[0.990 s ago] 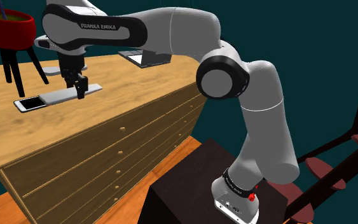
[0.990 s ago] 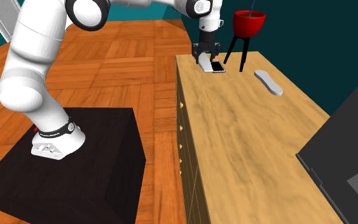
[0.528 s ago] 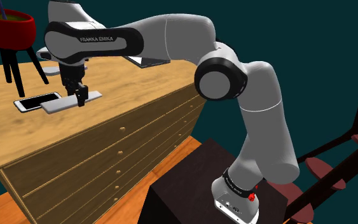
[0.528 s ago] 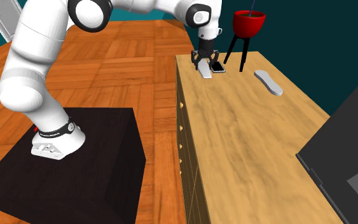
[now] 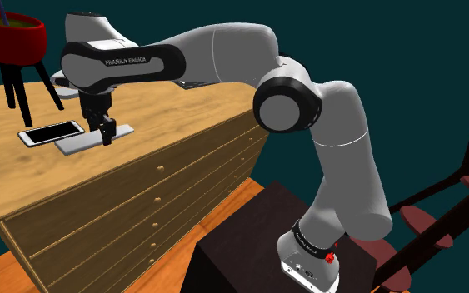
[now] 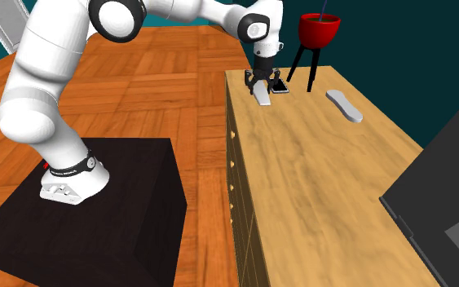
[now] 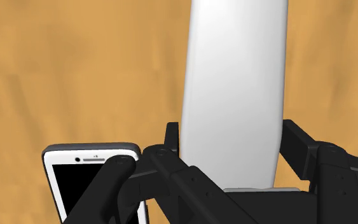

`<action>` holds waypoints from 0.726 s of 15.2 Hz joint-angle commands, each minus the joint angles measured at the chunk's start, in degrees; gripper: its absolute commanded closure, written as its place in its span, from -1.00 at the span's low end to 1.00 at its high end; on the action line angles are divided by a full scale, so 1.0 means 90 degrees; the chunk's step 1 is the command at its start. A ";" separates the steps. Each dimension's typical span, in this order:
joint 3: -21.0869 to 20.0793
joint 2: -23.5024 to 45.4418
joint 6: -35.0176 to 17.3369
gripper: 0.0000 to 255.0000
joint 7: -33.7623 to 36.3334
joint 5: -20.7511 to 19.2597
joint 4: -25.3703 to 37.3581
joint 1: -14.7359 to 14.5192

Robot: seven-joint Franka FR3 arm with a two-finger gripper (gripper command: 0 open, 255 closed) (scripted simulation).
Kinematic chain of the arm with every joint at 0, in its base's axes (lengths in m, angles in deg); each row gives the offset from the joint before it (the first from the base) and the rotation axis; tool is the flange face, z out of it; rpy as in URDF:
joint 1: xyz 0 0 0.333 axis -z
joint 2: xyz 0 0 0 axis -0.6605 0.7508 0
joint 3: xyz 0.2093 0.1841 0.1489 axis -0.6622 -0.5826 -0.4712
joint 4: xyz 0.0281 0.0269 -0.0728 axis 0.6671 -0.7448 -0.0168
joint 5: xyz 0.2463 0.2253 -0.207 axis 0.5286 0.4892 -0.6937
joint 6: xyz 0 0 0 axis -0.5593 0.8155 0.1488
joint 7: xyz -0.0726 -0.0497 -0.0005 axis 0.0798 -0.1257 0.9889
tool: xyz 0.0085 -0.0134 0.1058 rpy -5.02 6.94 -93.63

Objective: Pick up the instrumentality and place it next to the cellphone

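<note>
- The pale grey flat slab (image 7: pixel 234 83), smooth, matte and round-ended, is low over the top, just beside the white-edged, black-screened cellphone (image 7: pixel 85 181); whether it touches down I cannot tell.
- The black two-finger gripper (image 7: pixel 234 143) clasps its long sides.
- Risk: the slick slab could pivot in that narrow grip, or its end could nudge the cellphone.
- Beneath lies a wood-grain dresser top (image 5: pixel 24 179).

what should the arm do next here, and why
Probably ease down the last bit and open the tool. It is shut on the flat grey piece, which hangs low over the wooden top, right beside the phone.
</note>
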 commanded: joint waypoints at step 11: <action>0.0011 -0.0109 0.0355 -1.00 0.0014 -0.0017 0.0250 0.0008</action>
